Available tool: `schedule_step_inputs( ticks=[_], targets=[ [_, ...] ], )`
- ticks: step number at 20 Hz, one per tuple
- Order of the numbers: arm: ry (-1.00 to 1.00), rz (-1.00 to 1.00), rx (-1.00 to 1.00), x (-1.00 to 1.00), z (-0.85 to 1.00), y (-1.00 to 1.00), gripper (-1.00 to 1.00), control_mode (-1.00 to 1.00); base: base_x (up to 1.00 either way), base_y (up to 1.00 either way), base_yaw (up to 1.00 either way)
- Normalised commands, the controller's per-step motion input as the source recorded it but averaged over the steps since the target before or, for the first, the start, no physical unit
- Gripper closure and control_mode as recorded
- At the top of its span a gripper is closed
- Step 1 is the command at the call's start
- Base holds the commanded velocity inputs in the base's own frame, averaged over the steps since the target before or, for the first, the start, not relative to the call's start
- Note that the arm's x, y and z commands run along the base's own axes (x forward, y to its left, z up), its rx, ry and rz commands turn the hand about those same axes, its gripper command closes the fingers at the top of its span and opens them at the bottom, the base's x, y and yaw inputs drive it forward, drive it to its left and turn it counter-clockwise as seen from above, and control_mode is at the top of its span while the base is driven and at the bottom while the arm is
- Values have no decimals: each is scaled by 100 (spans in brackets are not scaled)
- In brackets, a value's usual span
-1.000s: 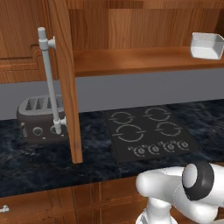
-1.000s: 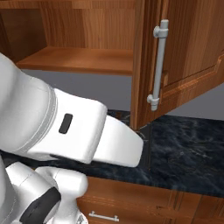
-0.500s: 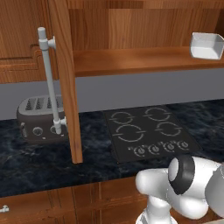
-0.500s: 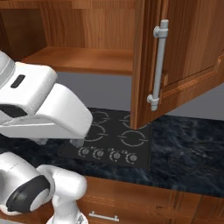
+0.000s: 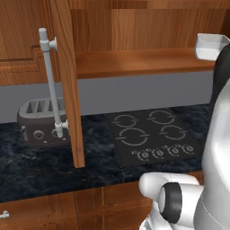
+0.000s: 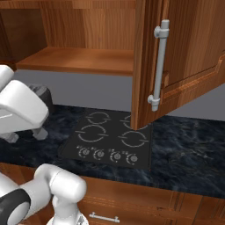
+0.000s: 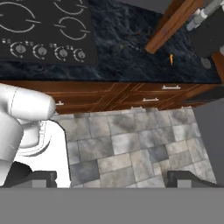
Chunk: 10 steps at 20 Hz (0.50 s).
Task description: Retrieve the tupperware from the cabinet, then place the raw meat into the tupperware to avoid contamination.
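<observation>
In the left base view, the dark grey toaster (image 5: 41,123) is seen at the far left on the dark marbled counter (image 5: 40,173), partly hidden behind the swung-open door of the cabinet (image 5: 67,81), whose long grey bar handle (image 5: 50,85) stands vertical in front of it. To the right of the door the bare wooden shelf (image 5: 134,63) of the cabinet is exposed, and below it the black cooktop (image 5: 152,137) is set into the counter. At the far right end of the shelf the tupperware (image 5: 211,46) is found, upright, its right part cut off by the white arm.

In the right base view the same open shelf is seen at upper left, the cooktop below the middle, and the second cabinet door with its handle at right.

In the hand view, the gripper (image 7: 113,179) is pointed down toward the grey tiled floor (image 7: 131,148) in front of the lower drawers (image 7: 144,98); its two dark fingertips (image 7: 186,179) are spread as wide as they go and nothing is held between them. The cooktop is seen at upper left, and the raw meat (image 7: 171,59) lies on the counter at upper right, just beside the lower corner of the open door and well apart from the gripper. The tupperware, up on the shelf, is likewise well apart from the gripper.
</observation>
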Motion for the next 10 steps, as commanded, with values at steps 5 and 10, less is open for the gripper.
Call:
schedule_step_inputs(
  ticks=[5, 10],
  targets=[
    [28, -4, -5, 55, -60, 74, -100, -100, 0, 0, 0],
    [30, -1, -1, 73, -71, 48, -100, -100, 0, 0, 0]
  ],
)
